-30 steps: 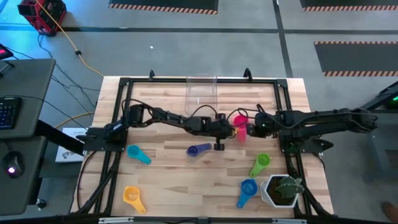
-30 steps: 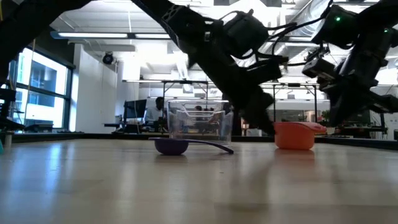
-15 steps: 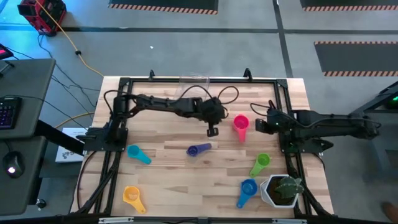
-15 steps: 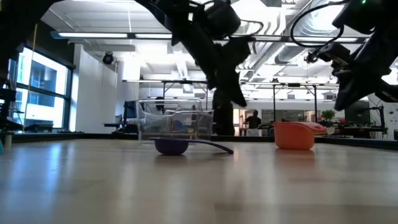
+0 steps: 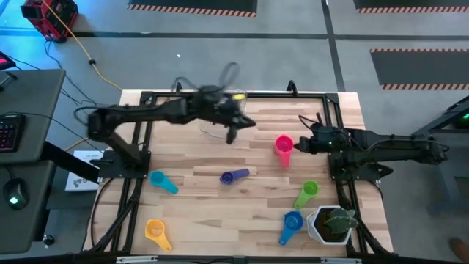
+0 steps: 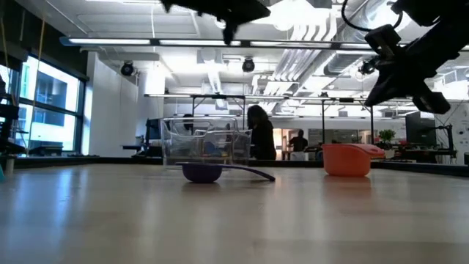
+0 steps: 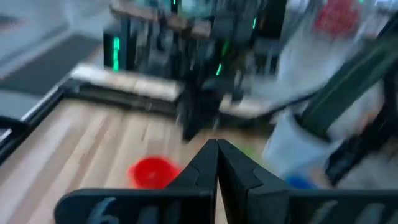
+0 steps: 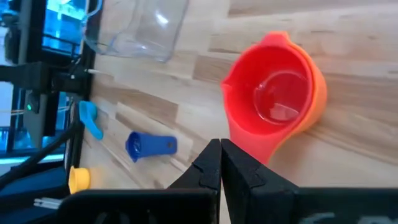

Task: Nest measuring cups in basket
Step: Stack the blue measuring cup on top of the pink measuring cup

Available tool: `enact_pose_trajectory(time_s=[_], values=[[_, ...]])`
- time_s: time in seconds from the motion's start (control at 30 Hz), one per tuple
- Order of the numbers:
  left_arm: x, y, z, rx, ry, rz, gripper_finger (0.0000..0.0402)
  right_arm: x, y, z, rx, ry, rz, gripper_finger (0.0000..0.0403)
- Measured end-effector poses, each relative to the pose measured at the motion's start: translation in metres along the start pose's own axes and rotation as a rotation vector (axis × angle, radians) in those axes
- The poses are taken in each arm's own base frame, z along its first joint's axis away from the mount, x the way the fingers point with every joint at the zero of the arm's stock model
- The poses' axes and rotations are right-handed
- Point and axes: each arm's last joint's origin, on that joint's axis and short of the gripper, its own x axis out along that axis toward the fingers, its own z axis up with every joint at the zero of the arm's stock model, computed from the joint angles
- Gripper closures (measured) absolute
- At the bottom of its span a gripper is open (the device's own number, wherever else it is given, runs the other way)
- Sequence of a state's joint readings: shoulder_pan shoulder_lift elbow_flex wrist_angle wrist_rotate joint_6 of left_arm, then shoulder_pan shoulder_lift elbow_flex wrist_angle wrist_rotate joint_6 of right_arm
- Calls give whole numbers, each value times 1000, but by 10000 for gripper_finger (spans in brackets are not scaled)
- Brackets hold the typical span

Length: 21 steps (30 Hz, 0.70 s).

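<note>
The pink measuring cup stands upright on the table, its handle toward the near edge. My right gripper is shut just to its right; the wrist view shows the shut fingers hovering beside the cup's handle, touching nothing. My left gripper is shut and raised high over the far middle of the table, empty. The clear basket rests on its base at the far edge. The purple cup lies near the middle on its bowl and handle tip.
Loose on the near half lie a teal cup, a yellow cup, a green cup and a blue cup. A white pot with a plant stands at the near right corner. Black frame rails run along the table's sides.
My left gripper has swung up and away from the pink cup toward the table's far left, rolling as it rose. My right gripper has drawn back a little to the right and risen. The pink cup stays put. The basket has slid somewhat toward the table's left.
</note>
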<state>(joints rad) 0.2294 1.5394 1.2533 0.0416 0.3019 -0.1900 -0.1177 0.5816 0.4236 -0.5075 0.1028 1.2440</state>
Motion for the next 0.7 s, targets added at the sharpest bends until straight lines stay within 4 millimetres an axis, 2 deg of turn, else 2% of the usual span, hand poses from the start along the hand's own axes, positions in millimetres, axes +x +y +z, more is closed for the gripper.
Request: enact_pose_trajectory(time_s=[0.13,0.3,0.4,0.5,0.7], values=[[-38,-22,-27,-121,-182,-43,402,0,4,1,-31,-15,37,402],[-70,-45,-60,-199,-216,-21,401,0,6,2,-50,-27,63,402],[-79,-49,-71,-227,-185,9,395,0,6,2,-49,-27,64,402],[-83,-51,-73,-215,-148,12,373,0,6,2,-49,-27,65,402],[-88,-52,-77,-165,-58,-84,292,0,6,2,-29,-27,65,402]])
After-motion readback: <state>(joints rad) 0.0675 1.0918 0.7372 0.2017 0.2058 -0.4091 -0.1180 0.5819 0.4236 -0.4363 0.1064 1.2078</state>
